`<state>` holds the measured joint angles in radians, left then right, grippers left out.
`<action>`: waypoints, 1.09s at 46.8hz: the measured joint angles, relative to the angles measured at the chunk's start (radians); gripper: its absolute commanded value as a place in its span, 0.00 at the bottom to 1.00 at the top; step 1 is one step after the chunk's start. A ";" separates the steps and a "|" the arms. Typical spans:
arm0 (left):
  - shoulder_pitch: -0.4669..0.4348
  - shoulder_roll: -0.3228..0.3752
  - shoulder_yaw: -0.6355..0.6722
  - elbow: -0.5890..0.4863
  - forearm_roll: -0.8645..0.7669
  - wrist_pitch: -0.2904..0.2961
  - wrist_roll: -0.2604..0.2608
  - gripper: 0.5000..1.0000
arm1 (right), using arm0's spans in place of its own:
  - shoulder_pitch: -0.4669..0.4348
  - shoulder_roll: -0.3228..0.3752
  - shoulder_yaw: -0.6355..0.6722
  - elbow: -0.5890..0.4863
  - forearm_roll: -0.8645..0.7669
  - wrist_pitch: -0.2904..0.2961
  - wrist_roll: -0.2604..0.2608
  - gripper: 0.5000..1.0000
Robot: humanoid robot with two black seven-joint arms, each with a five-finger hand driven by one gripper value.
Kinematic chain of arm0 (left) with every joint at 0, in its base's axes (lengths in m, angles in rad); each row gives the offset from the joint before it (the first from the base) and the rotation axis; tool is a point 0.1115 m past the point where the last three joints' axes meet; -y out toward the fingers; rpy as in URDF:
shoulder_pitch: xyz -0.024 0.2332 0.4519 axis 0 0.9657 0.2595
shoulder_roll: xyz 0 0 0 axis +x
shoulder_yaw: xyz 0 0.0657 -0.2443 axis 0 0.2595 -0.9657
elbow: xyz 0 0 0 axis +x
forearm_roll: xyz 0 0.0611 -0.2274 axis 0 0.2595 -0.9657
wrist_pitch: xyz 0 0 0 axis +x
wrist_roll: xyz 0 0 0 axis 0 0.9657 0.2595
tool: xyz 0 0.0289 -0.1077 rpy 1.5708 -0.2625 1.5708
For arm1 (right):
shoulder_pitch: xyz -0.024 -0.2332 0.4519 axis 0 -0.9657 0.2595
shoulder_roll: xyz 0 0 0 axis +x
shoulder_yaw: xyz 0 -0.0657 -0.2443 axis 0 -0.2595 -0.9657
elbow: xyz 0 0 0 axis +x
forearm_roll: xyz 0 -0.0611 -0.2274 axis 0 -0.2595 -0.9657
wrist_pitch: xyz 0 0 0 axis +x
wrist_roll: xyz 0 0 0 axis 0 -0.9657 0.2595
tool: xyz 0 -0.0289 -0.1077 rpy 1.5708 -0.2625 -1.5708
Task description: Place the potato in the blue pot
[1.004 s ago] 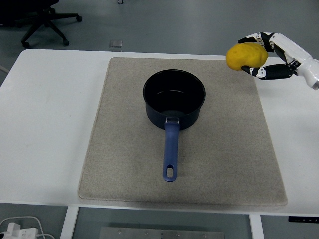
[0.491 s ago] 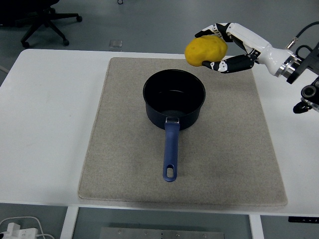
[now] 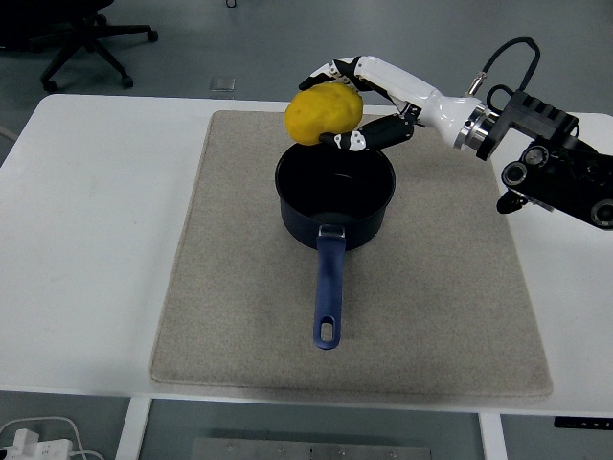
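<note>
A dark blue pot (image 3: 335, 195) with a blue handle pointing toward me stands on a beige mat (image 3: 239, 287) in the middle of the white table. It looks empty inside. My right hand (image 3: 356, 103) reaches in from the right and is shut on a yellow potato (image 3: 323, 112). It holds the potato in the air over the pot's far rim, slightly left of its centre. The left arm is out of view.
The white table (image 3: 86, 211) extends around the mat. A black office chair (image 3: 81, 38) stands on the floor at the far left. A small clear object (image 3: 221, 85) lies at the table's far edge. White cables (image 3: 38, 436) lie on the floor at the bottom left.
My right hand has carried the potato leftward from the mat's far right corner to above the pot's far rim. More of the arm has come into view.
</note>
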<state>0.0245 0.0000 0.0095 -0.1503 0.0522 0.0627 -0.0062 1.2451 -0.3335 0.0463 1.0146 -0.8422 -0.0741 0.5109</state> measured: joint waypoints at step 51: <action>0.000 0.000 0.001 0.000 0.000 0.000 0.000 0.99 | -0.014 0.141 -0.161 -0.253 -0.006 0.003 0.056 0.00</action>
<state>0.0246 0.0000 0.0100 -0.1503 0.0522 0.0631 -0.0061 1.2306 -0.1925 -0.1151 0.7613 -0.8483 -0.0707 0.5665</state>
